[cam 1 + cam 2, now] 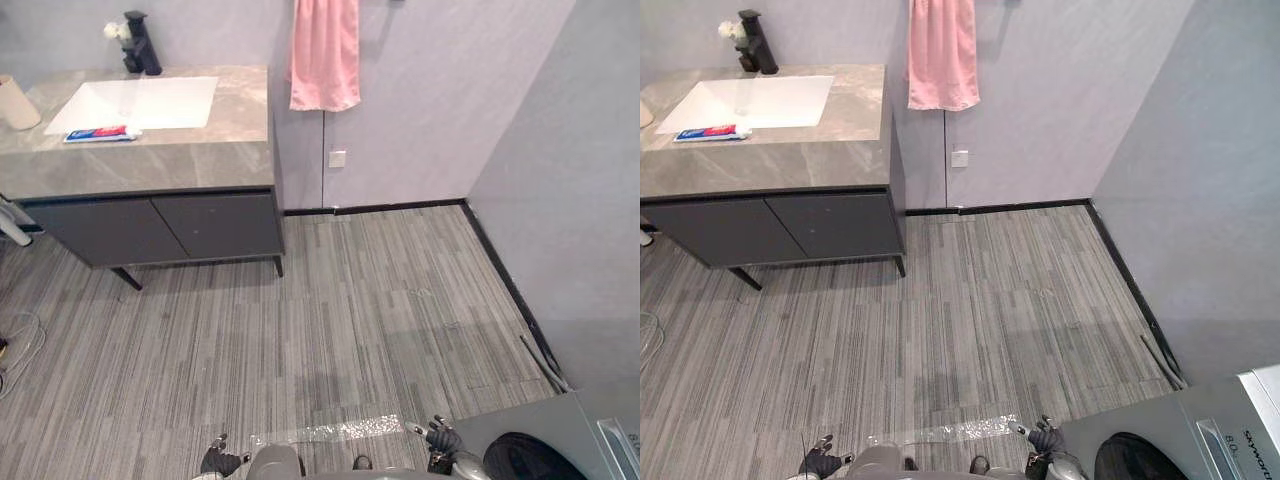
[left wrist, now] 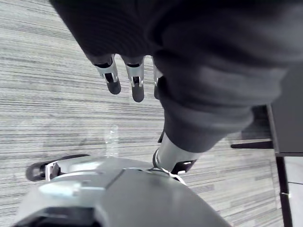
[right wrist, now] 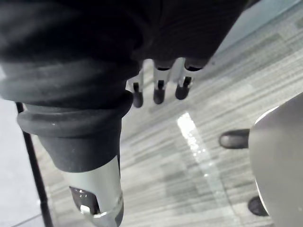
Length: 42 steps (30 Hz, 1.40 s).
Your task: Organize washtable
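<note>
The washtable (image 1: 180,160) stands far off at the upper left, a grey stone top over dark cabinet doors. A white sink (image 1: 140,102) is set into it, with a black faucet (image 1: 141,45) behind. A red, white and blue toothpaste tube (image 1: 100,134) lies on the top by the sink's front edge. A beige cup (image 1: 17,103) stands at the far left end. My left hand (image 1: 220,461) and right hand (image 1: 443,438) hang low near the floor, far from the table. In the wrist views the left hand's fingers (image 2: 112,75) and the right hand's fingers (image 3: 158,92) are straight and hold nothing.
A pink towel (image 1: 325,52) hangs on the wall right of the washtable, above a white wall socket (image 1: 337,158). A grey washing machine (image 1: 545,435) stands close at the lower right. A wall closes off the right side. Striped grey floor lies between me and the table.
</note>
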### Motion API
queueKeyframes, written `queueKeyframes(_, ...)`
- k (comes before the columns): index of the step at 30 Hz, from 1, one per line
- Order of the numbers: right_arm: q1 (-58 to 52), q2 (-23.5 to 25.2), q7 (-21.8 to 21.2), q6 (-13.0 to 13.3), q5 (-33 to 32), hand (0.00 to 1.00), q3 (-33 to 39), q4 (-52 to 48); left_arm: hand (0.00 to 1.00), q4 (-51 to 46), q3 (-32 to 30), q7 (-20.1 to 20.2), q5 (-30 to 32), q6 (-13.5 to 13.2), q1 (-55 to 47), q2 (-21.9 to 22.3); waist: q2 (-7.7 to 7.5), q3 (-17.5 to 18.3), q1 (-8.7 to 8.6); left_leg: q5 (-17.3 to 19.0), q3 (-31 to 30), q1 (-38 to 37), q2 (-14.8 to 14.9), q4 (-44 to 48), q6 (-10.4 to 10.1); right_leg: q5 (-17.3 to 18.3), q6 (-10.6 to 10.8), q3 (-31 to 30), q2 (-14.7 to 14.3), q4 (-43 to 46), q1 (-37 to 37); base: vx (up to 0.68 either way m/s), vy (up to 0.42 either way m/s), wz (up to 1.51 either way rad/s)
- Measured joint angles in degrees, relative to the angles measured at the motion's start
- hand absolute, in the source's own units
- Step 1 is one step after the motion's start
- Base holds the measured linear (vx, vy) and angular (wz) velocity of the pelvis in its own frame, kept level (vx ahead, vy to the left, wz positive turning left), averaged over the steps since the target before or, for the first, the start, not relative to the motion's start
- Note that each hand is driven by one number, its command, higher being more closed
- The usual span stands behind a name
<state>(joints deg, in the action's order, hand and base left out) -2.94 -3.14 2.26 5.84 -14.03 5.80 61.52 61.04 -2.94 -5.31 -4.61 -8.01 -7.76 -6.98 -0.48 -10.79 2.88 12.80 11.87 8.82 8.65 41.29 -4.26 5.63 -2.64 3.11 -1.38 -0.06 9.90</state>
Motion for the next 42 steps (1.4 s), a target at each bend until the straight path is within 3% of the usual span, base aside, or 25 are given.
queueKeyframes(3,0.1,-0.7,0.0,-0.1,-0.1,0.00,0.0,0.0,0.00,0.0,0.7,-0.2,-1.1,0.0,0.1,0.2,0.63,-0.4,-0.16,1.3,-3.3,4.5,-2.9,-4.6,1.3,1.6,0.7,-3.2,2.3,1.3,-0.3,0.15,0.124,-0.57)
queueKeyframes(5,0.1,-1.1,0.1,-0.1,-0.1,0.00,0.0,0.0,0.00,0.0,0.9,-0.2,-1.5,0.0,0.0,0.5,1.26,-0.5,-0.10,0.3,-7.4,4.7,-5.3,-15.4,-0.4,2.6,2.2,-5.2,3.6,1.3,-0.2,0.19,0.219,-0.67)
queueKeyframes(6,0.0,-2.0,0.1,-0.1,-0.1,0.00,-0.1,-0.2,0.00,0.0,1.1,-0.4,-1.6,-0.1,0.0,1.2,2.80,-0.5,0.43,-3.0,-10.5,3.6,-5.3,-22.0,-1.6,3.4,3.7,-6.9,3.4,1.2,-0.1,0.21,0.216,-0.64)
queueKeyframes(7,-0.1,-2.0,0.2,-0.1,-0.1,0.00,-0.2,-0.1,0.00,0.0,1.1,-0.4,-1.6,-0.1,-0.1,1.2,3.36,-0.2,1.17,-4.8,-10.2,3.1,-5.8,-22.5,-0.7,3.7,4.2,-7.7,3.5,1.2,0.0,0.40,0.287,-0.80)
queueKeyframes(9,0.0,-1.5,0.2,-0.1,0.0,0.00,-0.7,-0.2,0.00,-0.5,1.1,-1.0,-2.0,-0.3,0.1,0.2,1.32,0.0,1.42,-3.5,-8.8,3.6,-7.9,-20.6,1.6,7.4,5.9,-7.9,5.4,8.0,-2.4,0.41,0.198,-0.57)
queueKeyframes(12,-0.1,-1.1,0.1,-0.1,0.0,0.00,-1.3,-0.2,0.00,-0.5,0.8,-1.2,-2.1,-0.1,-0.2,0.2,0.67,0.1,1.61,-0.1,-5.3,0.0,-8.9,-19.4,4.7,11.2,8.5,-10.8,6.6,21.3,-6.3,0.35,0.130,-0.52)
queueKeyframes(13,-0.2,-1.1,-0.1,0.0,0.2,0.00,-1.3,-0.2,0.00,-0.5,0.7,-1.1,-2.1,-0.1,-0.4,0.2,0.44,0.2,2.49,0.3,-3.3,-3.8,-9.1,-20.6,5.8,11.0,10.5,-12.6,6.6,29.8,-8.5,0.36,0.122,-0.75)
queueKeyframes(15,-0.1,-0.8,-0.5,0.1,0.7,0.00,-1.4,-0.4,0.00,-1.0,0.9,-1.1,-2.1,-0.1,-0.7,-0.2,-0.14,0.6,1.84,1.9,-2.4,-8.2,-9.7,-21.7,7.1,8.3,16.7,-11.7,7.3,42.2,-12.2,0.38,0.085,-0.33)
queueKeyframes(17,0.7,-1.2,-1.3,0.2,1.2,0.00,-1.4,-0.3,0.00,-0.9,1.1,-1.1,-2.2,-0.1,-0.5,-0.5,-0.51,0.4,0.72,3.4,-3.0,-13.0,-10.0,-23.7,8.0,9.5,13.4,-5.9,9.6,52.6,-15.8,0.37,0.009,0.10)
queueKeyframes(18,1.0,-1.7,-1.4,0.1,1.4,0.00,-1.8,-0.1,0.00,-0.8,1.4,-1.1,-2.2,0.0,0.0,-0.4,0.27,0.0,0.49,3.5,-3.5,-16.8,-9.4,-26.1,8.1,11.9,9.0,-0.1,10.8,54.5,-17.7,0.50,-0.067,0.16)
queueKeyframes(19,1.3,-2.4,-1.4,0.1,1.3,0.00,-2.8,-0.2,0.00,-0.9,1.6,-1.0,-2.2,-0.1,0.4,0.0,0.87,-0.3,-0.19,3.5,-4.1,-20.2,-7.7,-28.7,8.1,13.8,5.8,4.8,10.0,52.2,-19.7,0.51,-0.093,0.23)
queueKeyframes(21,2.0,-2.9,-1.4,0.1,1.4,0.00,-4.3,-0.9,0.00,-0.9,2.3,-0.9,-2.2,-0.1,0.5,0.0,1.58,-0.4,-0.95,3.5,-4.6,-23.0,-4.7,-30.3,8.1,14.1,4.2,7.4,7.0,43.8,-24.1,0.47,-0.148,0.28)
queueKeyframes(24,1.9,-2.6,-1.5,0.3,1.1,0.00,-5.2,-2.1,0.00,-0.8,2.3,-0.8,-2.2,-0.1,0.8,-0.3,0.92,-0.6,-2.10,3.8,-8.0,-25.7,-4.1,-30.5,7.5,3.4,4.6,4.4,4.5,24.0,-27.3,0.46,-0.210,0.44)
queueKeyframes(25,1.3,-1.8,-1.5,0.4,0.8,0.00,-5.2,-2.3,0.00,-0.9,2.1,-0.8,-2.2,-0.2,0.3,-1.1,-0.97,-0.6,-2.36,5.1,-11.5,-28.3,-5.6,-30.3,5.1,-9.4,3.5,0.7,4.8,20.5,-27.3,0.45,-0.234,0.47)
queueKeyframes(26,2.0,-2.4,-1.7,0.4,0.8,0.00,-5.1,-2.3,0.00,-0.2,1.8,-0.9,-2.2,0.0,1.0,-0.4,-0.07,-1.0,-2.28,5.8,-13.4,-29.5,-4.4,-30.2,4.1,-6.8,3.5,1.3,4.3,24.4,-27.8,0.63,-0.320,0.45)
queueKeyframes(27,2.7,-3.3,-2.0,0.3,1.1,0.00,-5.1,-2.0,0.00,-0.2,1.1,-0.8,-2.2,-0.2,1.2,1.9,2.66,-0.2,-2.11,5.3,-15.2,-28.9,-2.8,-28.8,3.2,-3.4,2.8,2.1,3.4,26.1,-28.0,0.48,-0.272,0.37)
queueKeyframes(29,2.6,-3.9,-2.2,0.3,1.1,0.00,-4.3,-2.1,0.00,-0.6,-0.1,-0.8,-2.0,-0.6,1.5,3.6,4.27,0.3,-2.29,3.7,-18.2,-24.9,-0.8,-23.3,0.8,-0.8,1.8,5.4,2.9,26.0,-27.5,0.51,-0.282,0.57)
queueKeyframes(30,2.5,-3.8,-2.2,0.2,1.0,0.00,-3.3,-2.3,0.00,-1.0,-1.3,-0.7,-2.0,-0.7,2.0,4.1,4.92,0.3,-2.26,1.5,-19.8,-20.5,-0.1,-14.6,-1.4,0.3,1.4,7.1,2.5,23.9,-25.3,0.54,-0.305,0.80)
queueKeyframes(31,2.0,-3.8,-2.1,0.0,1.0,0.00,-3.4,-2.3,0.00,-1.3,-3.3,-0.4,-2.0,-0.7,2.7,4.6,4.51,-0.5,-2.12,-1.2,-19.5,-15.2,1.5,-3.7,-2.5,0.5,1.0,9.1,1.8,20.5,-21.2,0.53,-0.298,0.81)
queueKeyframes(34,1.2,-2.7,-1.8,0.0,0.6,0.00,-3.3,-2.4,0.00,-4.2,-3.7,0.2,-2.1,-1.1,2.8,5.3,3.37,-1.6,-1.22,-0.4,-10.9,-8.5,5.7,10.3,-1.9,0.8,0.4,12.5,0.9,13.9,-10.8,0.36,-0.155,0.62)
queueKeyframes(35,1.1,-2.0,-1.5,0.0,0.5,0.00,-3.4,-2.3,0.00,-5.0,-2.7,0.3,-1.9,-1.3,3.1,5.2,2.00,-1.9,-0.49,0.7,-6.2,-6.3,6.3,10.4,-0.1,0.7,0.4,13.0,0.9,10.9,-7.5,0.27,-0.109,0.34)
queueKeyframes(37,1.4,-1.2,-1.2,0.2,-0.1,0.00,-3.5,-2.3,0.00,-4.9,-0.6,0.3,-1.9,-1.4,4.3,4.3,1.65,-1.9,0.58,2.7,-2.2,-2.8,5.0,3.4,0.9,0.6,0.5,13.8,1.5,7.8,-4.7,0.26,-0.040,0.23)
queueKeyframes(39,2.1,-0.8,-1.3,0.2,-0.1,0.00,-3.5,-2.2,0.00,-4.9,0.4,0.3,-1.9,-1.4,4.9,4.3,1.51,-2.0,1.12,2.1,0.7,0.8,1.4,-11.7,1.1,1.1,1.9,14.8,3.3,5.9,-3.1,0.29,0.090,0.29)
queueKeyframes(40,2.2,-0.8,-1.2,0.3,-0.1,0.00,-3.5,-2.2,0.00,-4.9,1.0,0.3,-1.9,-1.4,5.1,4.3,1.72,-2.1,1.08,-1.8,2.7,0.9,-0.4,-22.1,1.2,1.9,3.3,15.4,4.3,5.9,-2.6,0.29,0.138,0.30)
queueKeyframes(42,2.5,-0.6,-1.2,0.2,-0.1,0.00,-3.9,-1.2,0.00,-4.7,1.0,0.3,-2.0,-1.4,5.2,4.2,1.45,-1.9,1.62,-9.5,3.4,-1.3,-2.5,-26.5,4.0,3.2,5.3,14.3,5.2,5.7,-1.0,0.35,0.158,0.02)
